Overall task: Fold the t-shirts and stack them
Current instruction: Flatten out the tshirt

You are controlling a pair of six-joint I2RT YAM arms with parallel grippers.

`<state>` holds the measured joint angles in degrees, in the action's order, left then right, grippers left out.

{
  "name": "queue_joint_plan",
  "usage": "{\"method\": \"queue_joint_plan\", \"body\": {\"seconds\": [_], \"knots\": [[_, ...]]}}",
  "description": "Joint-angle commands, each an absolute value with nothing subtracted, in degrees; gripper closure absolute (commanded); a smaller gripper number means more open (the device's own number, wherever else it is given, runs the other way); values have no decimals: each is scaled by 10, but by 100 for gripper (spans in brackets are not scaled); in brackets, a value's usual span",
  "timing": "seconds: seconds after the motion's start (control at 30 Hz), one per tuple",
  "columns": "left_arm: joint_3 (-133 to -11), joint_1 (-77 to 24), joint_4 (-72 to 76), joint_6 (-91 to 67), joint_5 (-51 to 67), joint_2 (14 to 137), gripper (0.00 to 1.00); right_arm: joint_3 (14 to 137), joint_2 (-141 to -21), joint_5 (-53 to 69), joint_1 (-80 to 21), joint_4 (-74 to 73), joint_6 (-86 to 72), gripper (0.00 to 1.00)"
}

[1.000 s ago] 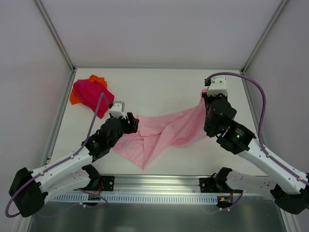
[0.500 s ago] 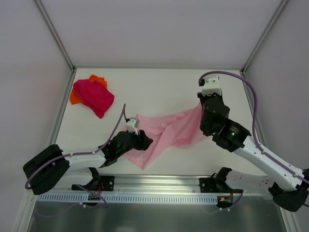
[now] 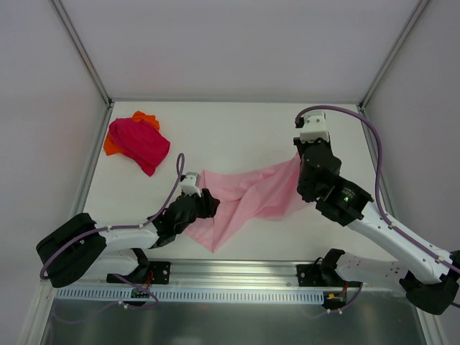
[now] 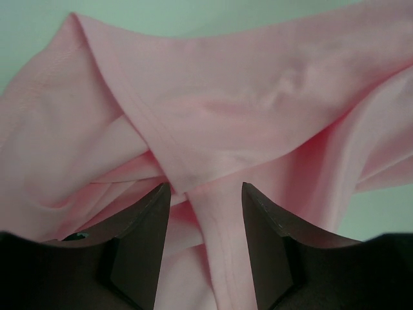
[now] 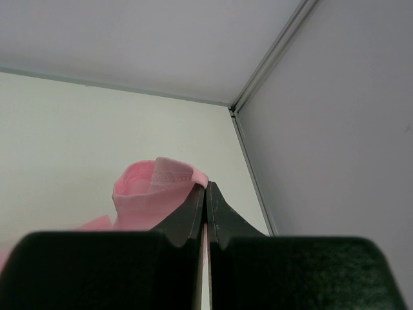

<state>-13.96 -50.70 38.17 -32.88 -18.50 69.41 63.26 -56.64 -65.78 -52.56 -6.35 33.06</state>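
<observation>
In the middle of the table (image 3: 237, 129), the light pink t-shirt (image 3: 251, 192): drawn out from left to right, wrinkled, with a twisted fold across it and one corner pointing to the near edge. Not yet folded. Lifted at the right end, as it seems, and lying flat on the table at the left.

At the lifted end, pinched in the right gripper (image 3: 300, 157): fingers pressed fully together, a hemmed edge of the cloth caught between them and bulging out beyond the tips. Probably held up like this to keep the cloth under tension, so that the wrinkles pull out.

At the low end, the left gripper (image 3: 204, 203) down on the cloth, about half open, one finger on each side of a thick overlapped fold with a stitched hem. Nothing clamped yet. Seems placed to take this fold, so that both ends can be pulled apart and the shirt laid flat. By this judgement, early in the task: spreading, before the first fold.

Further out, near the far left corner and well apart from the pink one, the magenta t-shirt (image 3: 140, 144) in a loose heap over the orange t-shirt (image 3: 146, 117), only orange edges showing. Neither folded, neither touched by an arm. Likely waiting there for their turn.
</observation>
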Motion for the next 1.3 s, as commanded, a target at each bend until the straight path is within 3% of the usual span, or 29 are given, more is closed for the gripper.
{"method": "queue_joint_plan", "body": {"seconds": [0.0, 0.83, 0.97, 1.0, 1.07, 1.27], "knots": [[-158, -512, 373, -352, -267, 710, 52, 644, -566, -674, -528, -45, 331, 99], [-149, -513, 573, -302, -187, 829, 53, 637, -570, -670, -528, -50, 332, 99], [-149, -513, 572, -297, -188, 827, 69, 640, -575, -671, -528, -47, 335, 99], [-150, -513, 571, -297, -189, 826, 84, 639, -575, -670, -528, -47, 335, 99], [-149, -513, 570, -297, -186, 825, 100, 640, -575, -671, -528, -47, 335, 99], [-160, -513, 534, -276, -188, 779, 100, 651, -584, -669, -527, -46, 338, 99]]}}
